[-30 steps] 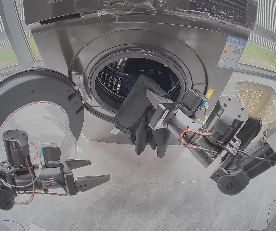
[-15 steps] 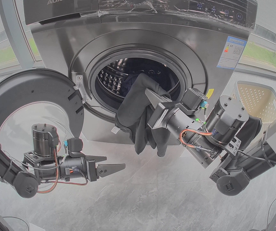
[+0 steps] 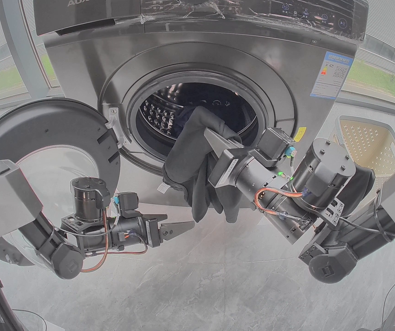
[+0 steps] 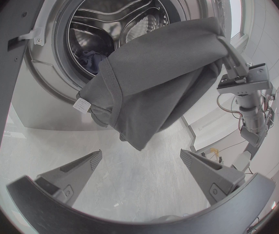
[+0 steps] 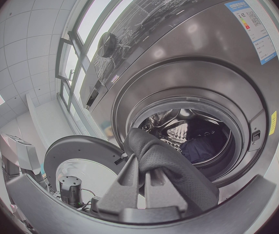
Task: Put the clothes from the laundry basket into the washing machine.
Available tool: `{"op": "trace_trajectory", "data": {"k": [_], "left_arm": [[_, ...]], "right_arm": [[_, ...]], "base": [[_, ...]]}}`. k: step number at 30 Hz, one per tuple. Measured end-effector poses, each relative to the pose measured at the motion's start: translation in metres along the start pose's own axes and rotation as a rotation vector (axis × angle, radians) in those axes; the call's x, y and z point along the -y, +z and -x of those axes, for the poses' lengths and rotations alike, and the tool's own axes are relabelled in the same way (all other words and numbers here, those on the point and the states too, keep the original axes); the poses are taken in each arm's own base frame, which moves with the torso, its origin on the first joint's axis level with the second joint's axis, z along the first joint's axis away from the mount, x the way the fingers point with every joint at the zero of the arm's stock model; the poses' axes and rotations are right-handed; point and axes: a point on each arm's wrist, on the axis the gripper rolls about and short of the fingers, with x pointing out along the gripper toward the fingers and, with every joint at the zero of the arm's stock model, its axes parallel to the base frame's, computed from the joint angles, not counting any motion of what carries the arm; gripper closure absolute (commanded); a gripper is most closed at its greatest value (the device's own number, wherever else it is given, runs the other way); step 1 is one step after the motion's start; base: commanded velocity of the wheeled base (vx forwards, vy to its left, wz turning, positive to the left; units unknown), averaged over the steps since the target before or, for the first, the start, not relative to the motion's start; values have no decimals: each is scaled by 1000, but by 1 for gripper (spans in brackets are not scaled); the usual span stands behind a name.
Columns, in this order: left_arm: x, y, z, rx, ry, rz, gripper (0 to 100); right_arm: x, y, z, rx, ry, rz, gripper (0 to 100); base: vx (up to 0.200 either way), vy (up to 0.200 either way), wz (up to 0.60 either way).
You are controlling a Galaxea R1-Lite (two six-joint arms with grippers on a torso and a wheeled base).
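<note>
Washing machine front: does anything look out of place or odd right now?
Only the grey garment: pinched by the right end effector, it droops outside the drum, past the opening's lower rim. Nothing looks spilled or damaged.

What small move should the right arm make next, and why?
Probably push the right gripper forward into the drum before opening: it is shut on the grey garment, most of which hangs outside the washing machine, below the door opening's rim.
</note>
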Motion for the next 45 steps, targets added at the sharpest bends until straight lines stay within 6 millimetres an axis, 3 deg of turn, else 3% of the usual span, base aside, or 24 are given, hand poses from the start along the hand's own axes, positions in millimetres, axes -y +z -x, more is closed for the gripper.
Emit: {"op": "trace_trajectory", "data": {"k": [16,28,29,38,45], "left_arm": [[-12,2,-47,89,-4,8,0],[-12,5,-62,148,6,6,0],[-11,5,-63,154,5,7,100],[-8,7,-75,190,3,19,100],[-3,4,-72,177,-2,21,100]], "right_arm": [[-6,2,2,7,16,-7,100],[-6,3,3,15,18,-9,100],[-6,2,3,14,18,-8,100],[-5,1,5,8,16,-7,100],[-3,0,6,3,11,-4,100]], "base": [[0,0,0],[0,0,0],[0,0,0],[0,0,0],[0,0,0]]}}
